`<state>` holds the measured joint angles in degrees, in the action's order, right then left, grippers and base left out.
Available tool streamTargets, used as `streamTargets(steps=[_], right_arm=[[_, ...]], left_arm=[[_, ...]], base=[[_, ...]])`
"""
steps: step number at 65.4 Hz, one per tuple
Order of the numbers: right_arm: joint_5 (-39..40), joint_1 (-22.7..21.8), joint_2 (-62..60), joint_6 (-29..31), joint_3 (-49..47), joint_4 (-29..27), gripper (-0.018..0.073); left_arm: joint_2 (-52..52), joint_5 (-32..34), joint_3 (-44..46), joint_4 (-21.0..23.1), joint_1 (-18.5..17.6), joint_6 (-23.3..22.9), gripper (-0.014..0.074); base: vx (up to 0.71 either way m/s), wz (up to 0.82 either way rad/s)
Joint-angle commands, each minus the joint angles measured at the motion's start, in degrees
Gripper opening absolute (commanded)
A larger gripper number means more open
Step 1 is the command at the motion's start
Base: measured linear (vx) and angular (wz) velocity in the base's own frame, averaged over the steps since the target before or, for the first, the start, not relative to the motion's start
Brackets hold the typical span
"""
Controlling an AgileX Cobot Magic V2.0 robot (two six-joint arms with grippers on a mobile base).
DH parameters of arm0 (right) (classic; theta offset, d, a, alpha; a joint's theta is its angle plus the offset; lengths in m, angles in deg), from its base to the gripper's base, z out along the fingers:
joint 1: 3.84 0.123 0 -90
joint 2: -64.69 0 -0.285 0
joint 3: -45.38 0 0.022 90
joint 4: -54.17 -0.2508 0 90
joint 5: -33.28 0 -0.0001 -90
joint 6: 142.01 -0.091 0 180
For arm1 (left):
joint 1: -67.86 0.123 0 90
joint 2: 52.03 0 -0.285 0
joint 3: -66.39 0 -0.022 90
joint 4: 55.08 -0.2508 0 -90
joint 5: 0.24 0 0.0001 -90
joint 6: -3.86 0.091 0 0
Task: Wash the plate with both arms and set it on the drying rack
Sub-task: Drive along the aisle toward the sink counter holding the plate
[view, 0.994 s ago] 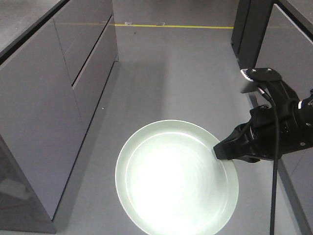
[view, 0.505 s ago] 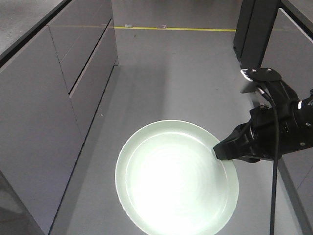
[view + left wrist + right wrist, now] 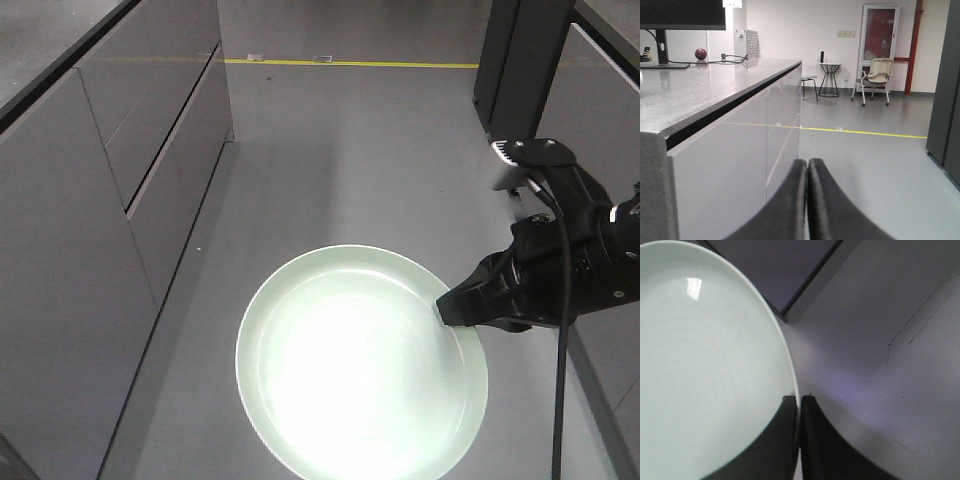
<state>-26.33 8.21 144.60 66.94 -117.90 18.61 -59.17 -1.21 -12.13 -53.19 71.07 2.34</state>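
The pale mint-green plate (image 3: 360, 365) hangs tilted above the grey floor in the front view, brightly lit at its centre. My right gripper (image 3: 447, 308) is shut on its right rim; in the right wrist view the plate (image 3: 705, 370) fills the left side and the right gripper (image 3: 797, 399) pinches its edge between two black fingers. My left gripper (image 3: 807, 162) is shut with nothing between its fingers, pointing down an aisle. The left arm does not show in the front view. The drying rack is out of view.
Grey cabinets (image 3: 110, 200) with a stone countertop (image 3: 695, 95) run along the left. A dark tall unit (image 3: 515, 70) stands at the right. A yellow floor line (image 3: 350, 64) crosses the far aisle. A chair (image 3: 875, 77) and small table (image 3: 829, 75) stand far off.
The plate and right gripper keep the same place in the view. The cabinets on the left and the floor line have shifted, so the base has moved or turned.
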Motion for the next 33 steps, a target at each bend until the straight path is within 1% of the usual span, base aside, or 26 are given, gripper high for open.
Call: streamTargets(steps=[1, 33], right_arm=[[1.31, -0.17, -1.54, 0.24, -1.37, -2.63, -0.0001], [1.37, -0.17, -1.54, 0.24, -1.37, -2.63, -0.0001]], left_arm=[[0.85, 4.48, 1.23, 0.14, -0.19, -0.50, -0.0006], [0.85, 4.48, 1.23, 0.14, -0.19, -0.50, -0.0006]], base=[[0.16, -0.02], [0.16, -0.03]])
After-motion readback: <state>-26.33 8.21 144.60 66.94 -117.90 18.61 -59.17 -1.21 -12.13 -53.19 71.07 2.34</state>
